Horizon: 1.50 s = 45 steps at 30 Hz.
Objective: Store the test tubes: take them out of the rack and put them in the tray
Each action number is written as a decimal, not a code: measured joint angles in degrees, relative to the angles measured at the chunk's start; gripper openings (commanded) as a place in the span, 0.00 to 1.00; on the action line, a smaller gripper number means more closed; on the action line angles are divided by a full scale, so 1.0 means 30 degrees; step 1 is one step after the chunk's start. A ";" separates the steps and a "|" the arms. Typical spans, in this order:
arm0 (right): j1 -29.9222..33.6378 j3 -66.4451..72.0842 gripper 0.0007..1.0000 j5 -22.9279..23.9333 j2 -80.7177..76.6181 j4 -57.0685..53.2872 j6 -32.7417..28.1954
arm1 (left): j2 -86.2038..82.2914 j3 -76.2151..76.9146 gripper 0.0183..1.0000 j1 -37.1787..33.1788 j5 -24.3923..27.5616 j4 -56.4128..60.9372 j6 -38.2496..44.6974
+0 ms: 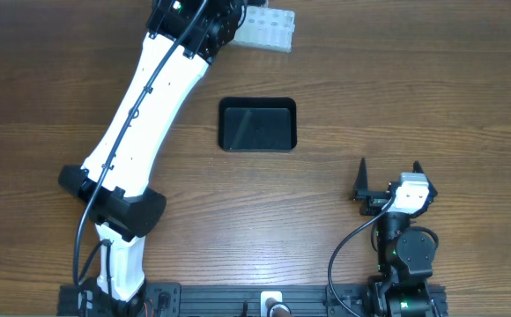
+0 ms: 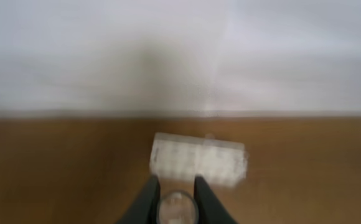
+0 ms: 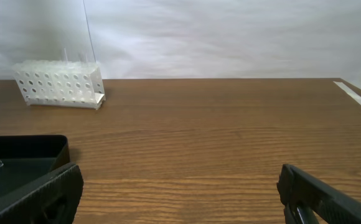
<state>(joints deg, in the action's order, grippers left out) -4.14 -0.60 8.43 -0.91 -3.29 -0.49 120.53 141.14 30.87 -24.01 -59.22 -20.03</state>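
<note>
Tube point(image 2: 177, 208) in left hand point(image 2: 176, 182) near rack point(image 2: 198, 158)

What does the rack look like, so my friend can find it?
Start at the brown wooden table and find the black tray in its middle. Just past it, by the far edge, sits the rack: a white box dotted with little holes, unlike the dark, smooth tray.
</note>
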 measured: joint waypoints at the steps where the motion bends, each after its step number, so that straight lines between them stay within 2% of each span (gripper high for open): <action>1: 0.0000 0.0000 0.99 0.0000 0.0000 0.0000 0.0007 | 0.0007 -0.0342 0.09 0.0044 0.0007 -0.0823 -0.0532; 5: 0.0000 0.0000 0.99 0.0000 0.0000 0.0000 0.0007 | 0.0138 -0.2798 0.10 0.0124 0.0350 -0.2339 -0.2783; 12: 0.0000 0.0000 0.99 0.0000 0.0000 0.0000 0.0000 | 0.0525 -0.7584 0.09 0.0197 0.1603 -0.1311 -0.5246; 29: 0.0000 0.0000 0.99 0.0000 0.0000 0.0000 0.0000 | 0.0597 -1.1103 0.10 0.0211 0.2084 -0.0619 -0.5712; 39: 0.0000 0.0000 0.99 0.0000 0.0000 0.0000 0.0000 | 0.0597 -1.2502 0.14 0.0379 0.2113 -0.0605 -0.5712; 45: 0.0000 0.0000 0.99 0.0000 0.0000 0.0000 0.0007 | 0.0597 -1.2502 0.34 0.0423 0.2244 -0.0372 -0.5756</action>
<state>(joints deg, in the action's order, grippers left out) -4.14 -0.60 8.43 -0.91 -3.29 -0.47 122.32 103.63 32.14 -17.28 -60.34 -37.30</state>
